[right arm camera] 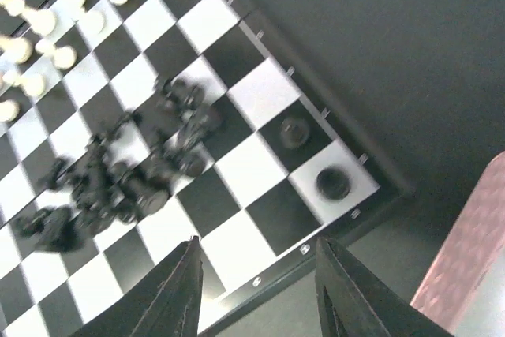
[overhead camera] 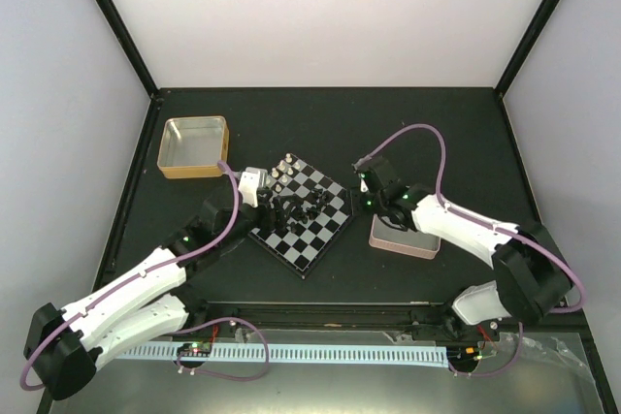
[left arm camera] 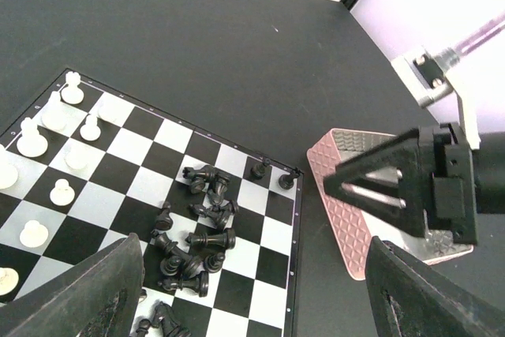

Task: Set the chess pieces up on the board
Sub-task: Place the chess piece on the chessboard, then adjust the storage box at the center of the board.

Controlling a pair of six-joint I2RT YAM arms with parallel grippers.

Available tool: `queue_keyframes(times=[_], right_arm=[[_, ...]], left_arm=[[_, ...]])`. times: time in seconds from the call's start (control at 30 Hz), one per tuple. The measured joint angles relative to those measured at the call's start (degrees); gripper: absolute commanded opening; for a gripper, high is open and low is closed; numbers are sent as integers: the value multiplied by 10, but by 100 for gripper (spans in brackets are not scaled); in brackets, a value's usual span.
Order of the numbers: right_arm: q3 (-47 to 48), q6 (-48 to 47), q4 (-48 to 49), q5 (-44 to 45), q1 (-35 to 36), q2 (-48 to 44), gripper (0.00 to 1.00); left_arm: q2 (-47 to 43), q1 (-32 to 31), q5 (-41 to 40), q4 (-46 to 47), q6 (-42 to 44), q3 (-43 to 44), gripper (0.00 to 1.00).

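The board [overhead camera: 315,244] lies tilted at mid table. Silver-white pieces [left arm camera: 54,112] stand along its far left side. Black pieces [left arm camera: 193,242] lie in a heap near the middle, and two black pieces [left arm camera: 258,169] stand at the right corner. My left gripper [overhead camera: 275,206] hovers over the board's left part, open and empty [left arm camera: 260,305]. My right gripper [overhead camera: 372,203] is just off the board's right corner, open and empty [right arm camera: 256,290]. In the right wrist view the two standing black pieces [right arm camera: 332,182] are ahead of its fingers.
A gold-rimmed tray [overhead camera: 194,147] stands at the back left. A pink-rimmed tray [overhead camera: 403,239] lies right of the board under the right arm, and also shows in the left wrist view [left arm camera: 347,219]. Pale walls frame the table.
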Motion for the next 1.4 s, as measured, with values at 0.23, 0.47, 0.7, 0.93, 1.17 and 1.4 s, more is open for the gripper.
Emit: queue_keyframes(times=[0.23,0.47,0.7,0.93,1.17,1.4], right_arm=[[-43,21,-62,-98,28,-20,43],[-49,16,-128,-125,70,-18,43],[-50,33,-148,-33,70,4,40],[-56,71,-142,74,67,17,28],[-82,90,-120,123,33,25,28],[-91,88,-111,118,-21,17,33]], left_arm=[[5,0,-1,0,-10,0,79],[16,0,0,0,-21,0,78],[30,0,-1,0,-29,0,78],[76,0,1,-16,-29,9,60],[193,0,29,-76,-16,92,49],[337,0,52,-138,-2,208,46]])
